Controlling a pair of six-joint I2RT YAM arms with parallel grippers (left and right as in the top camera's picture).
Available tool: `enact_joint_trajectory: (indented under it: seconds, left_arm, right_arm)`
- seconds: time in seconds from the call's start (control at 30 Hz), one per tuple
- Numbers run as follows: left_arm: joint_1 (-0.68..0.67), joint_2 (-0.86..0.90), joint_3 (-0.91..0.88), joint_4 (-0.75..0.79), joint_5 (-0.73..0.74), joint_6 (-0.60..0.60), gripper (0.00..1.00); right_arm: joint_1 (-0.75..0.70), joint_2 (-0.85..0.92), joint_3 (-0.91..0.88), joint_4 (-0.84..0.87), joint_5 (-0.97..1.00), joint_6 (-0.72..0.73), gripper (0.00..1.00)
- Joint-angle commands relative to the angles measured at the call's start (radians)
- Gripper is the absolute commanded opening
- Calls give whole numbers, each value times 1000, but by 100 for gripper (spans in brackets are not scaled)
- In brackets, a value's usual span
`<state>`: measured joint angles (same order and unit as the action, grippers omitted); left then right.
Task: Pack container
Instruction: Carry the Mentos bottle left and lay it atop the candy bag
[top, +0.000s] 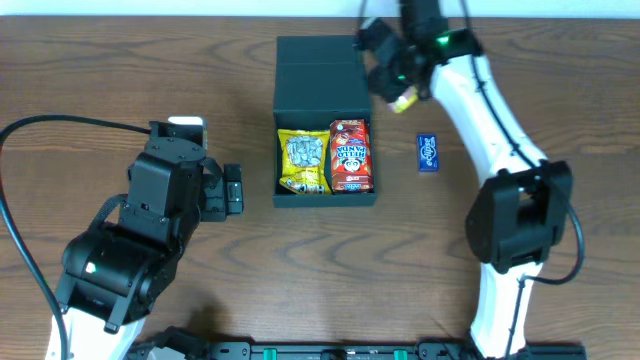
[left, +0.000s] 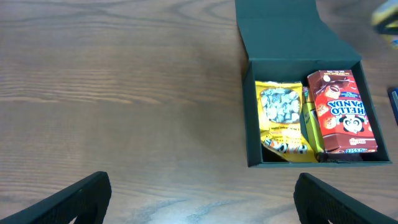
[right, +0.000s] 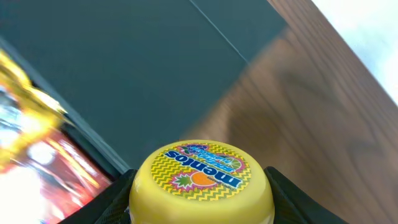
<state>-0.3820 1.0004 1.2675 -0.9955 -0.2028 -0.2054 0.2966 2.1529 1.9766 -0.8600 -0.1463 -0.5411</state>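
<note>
Container (top: 322, 78) open; right gripper (top: 402, 96) clamped on Mentos tub (right: 201, 182), wrist-view label; left gripper (top: 232, 190) spread.

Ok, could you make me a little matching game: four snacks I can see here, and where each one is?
Things:
1. yellow bag
2. Hello Panda carton
3. blue packet
4. Mentos tub

Places:
A. held in the right end effector
B. on the table, beside the container
C. in the container, left half
D. in the container, right half

Pairs: 1-C, 2-D, 3-B, 4-A
</note>
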Motion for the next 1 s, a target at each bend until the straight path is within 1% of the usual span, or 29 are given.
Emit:
enact_joint_trajectory:
  seconds: [0.0, 0.2, 0.33, 0.5, 0.63, 0.73, 0.83, 0.97]
  left_arm:
    - [2, 0, 20, -3, -14, 11, 95]
    - [2, 0, 20, -3, -14, 11, 95]
    - [2, 0, 20, -3, -14, 11, 95]
    - [2, 0, 20, -3, -14, 11, 95]
    - [2, 0, 20, -3, -14, 11, 95]
    - [2, 0, 20, -3, -14, 11, 95]
    - [2, 0, 20, -3, -14, 11, 95]
    - [2, 0, 20, -3, -14, 11, 95]
  right_arm:
    - [74, -40, 23, 24, -16, -15, 1]
    - [207, -40, 23, 33, -18, -174, 1]
    - [253, -39, 23, 32, -68, -235, 1]
    - [277, -30, 23, -15, -94, -315, 1]
    - [279, -21, 22, -84, -95, -340, 1]
    - [279, -19, 21, -87, -108, -347, 1]
    - [279, -14, 17, -103, -186, -406, 1]
    - [279, 5, 16, -118, -199, -449, 1]
